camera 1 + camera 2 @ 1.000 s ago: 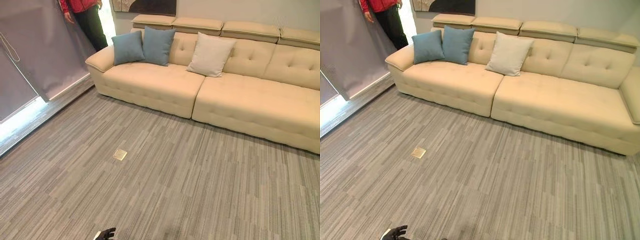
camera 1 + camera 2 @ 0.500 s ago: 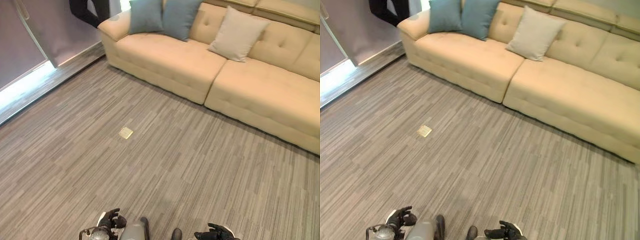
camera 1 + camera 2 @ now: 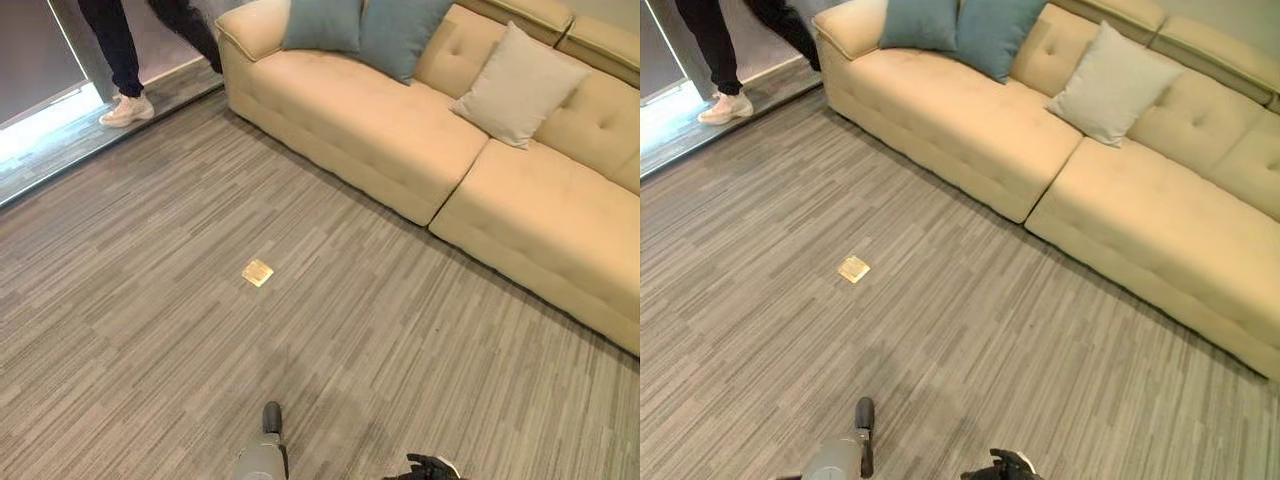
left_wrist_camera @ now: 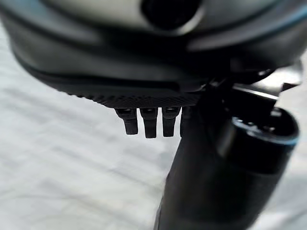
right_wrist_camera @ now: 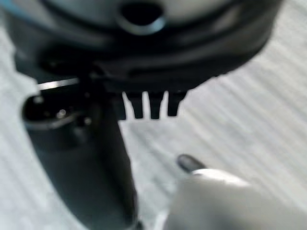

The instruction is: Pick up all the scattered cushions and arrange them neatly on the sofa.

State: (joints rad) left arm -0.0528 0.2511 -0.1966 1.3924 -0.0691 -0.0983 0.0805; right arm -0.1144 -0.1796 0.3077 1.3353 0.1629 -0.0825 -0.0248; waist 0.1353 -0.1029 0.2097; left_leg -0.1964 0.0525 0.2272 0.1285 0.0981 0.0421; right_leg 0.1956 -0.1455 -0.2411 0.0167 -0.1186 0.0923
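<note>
Three cushions lean upright against the backrest of the beige sofa (image 3: 380, 140): two blue cushions (image 3: 322, 25) (image 3: 402, 35) side by side at its left end and a cream cushion (image 3: 518, 85) further right. I see no cushion on the carpet. My right hand (image 3: 425, 467) hangs low at the near edge of the floor, far from the sofa; its wrist view shows relaxed fingers (image 5: 144, 106) holding nothing. My left hand (image 4: 148, 93) also hangs over the carpet with straight fingers and nothing in it.
A person's legs and a white shoe (image 3: 125, 108) stand on the wooden strip by the sofa's left end. A small brass floor plate (image 3: 257, 272) lies in the grey striped carpet. A dark blind (image 3: 35, 45) hangs at the far left.
The camera has tipped down and moved nearer the sofa, so the whole scene has shifted. The person has stepped along the wooden strip beside the sofa's left end.
</note>
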